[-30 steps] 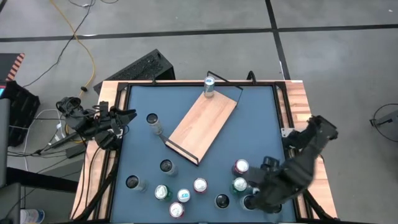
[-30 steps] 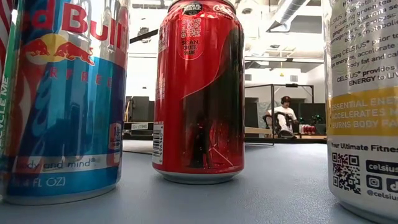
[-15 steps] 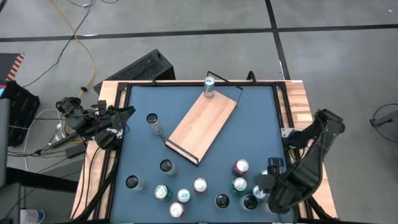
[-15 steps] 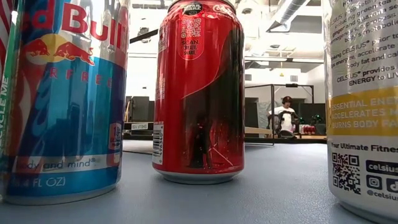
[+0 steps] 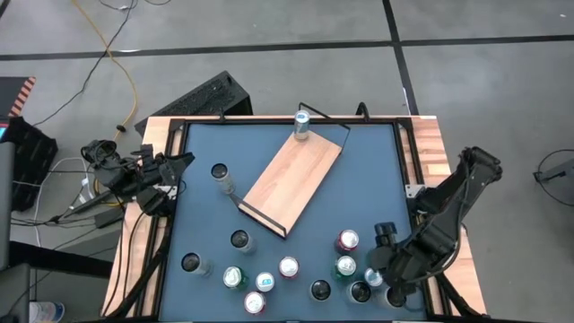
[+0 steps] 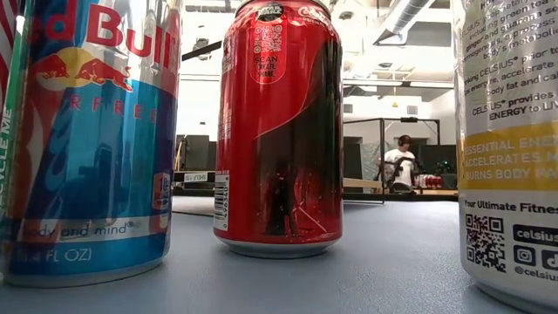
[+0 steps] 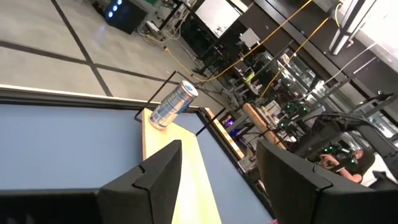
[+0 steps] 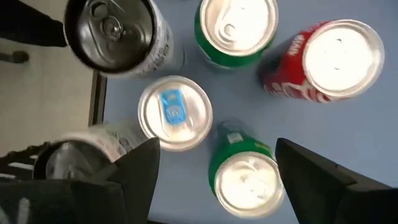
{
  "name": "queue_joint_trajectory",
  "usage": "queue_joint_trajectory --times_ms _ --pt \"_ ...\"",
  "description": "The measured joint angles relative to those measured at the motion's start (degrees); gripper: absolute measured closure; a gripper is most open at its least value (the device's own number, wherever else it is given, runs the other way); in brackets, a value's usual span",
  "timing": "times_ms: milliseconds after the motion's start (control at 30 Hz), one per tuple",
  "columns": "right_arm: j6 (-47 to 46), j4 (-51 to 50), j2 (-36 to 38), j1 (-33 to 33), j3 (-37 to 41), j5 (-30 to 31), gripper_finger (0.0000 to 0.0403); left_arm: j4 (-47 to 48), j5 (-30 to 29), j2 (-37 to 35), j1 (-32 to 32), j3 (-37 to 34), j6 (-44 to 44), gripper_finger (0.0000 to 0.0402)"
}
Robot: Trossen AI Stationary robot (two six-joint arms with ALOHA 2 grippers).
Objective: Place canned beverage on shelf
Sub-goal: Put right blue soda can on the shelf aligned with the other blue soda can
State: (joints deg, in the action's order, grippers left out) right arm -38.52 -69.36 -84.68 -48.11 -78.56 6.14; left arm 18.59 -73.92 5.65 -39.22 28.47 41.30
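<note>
The shelf (image 5: 291, 178), a light-wood board with a black wire rail, lies flat and slantwise on the blue table. One canned beverage (image 5: 302, 124) stands upright on the board's far end, also seen in the left wrist view (image 7: 174, 106). Several more cans stand at the table's near edge. My right gripper (image 5: 387, 276) hangs open over the near right cluster, pointing down. A green can with a silver top (image 8: 245, 179) lies below the gap between its fingers (image 8: 140, 171), untouched. My left gripper (image 5: 184, 161) waits open at the left edge, level, with nothing between its fingers (image 7: 155, 177).
Under the right gripper stand a black-topped can (image 8: 115, 31), a green can (image 8: 239, 25), a red can (image 8: 336, 56) and a blue-tabbed can (image 8: 174, 112). Loose cans (image 5: 220, 172) stand left of the shelf. The low view shows a red can (image 6: 279, 131); a person (image 6: 401, 161) sits far behind.
My right gripper has sunk toward the cans at the near right and rolled about its own line, staying open. The cans and the shelf have not moved.
</note>
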Motion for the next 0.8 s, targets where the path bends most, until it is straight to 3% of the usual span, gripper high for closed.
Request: queue_joint_trajectory --times_ms 233,800 --pt "-2.1 5.6 -2.7 0.3 0.0 0.0 0.0101 0.0 -0.1 0.0 0.0 0.0 0.1 0.0207" --pt "-7.4 8.3 -2.8 0.5 2.3 1.1 0.0101 0.0 1.6 0.0 0.0 0.0 -0.1 0.0207"
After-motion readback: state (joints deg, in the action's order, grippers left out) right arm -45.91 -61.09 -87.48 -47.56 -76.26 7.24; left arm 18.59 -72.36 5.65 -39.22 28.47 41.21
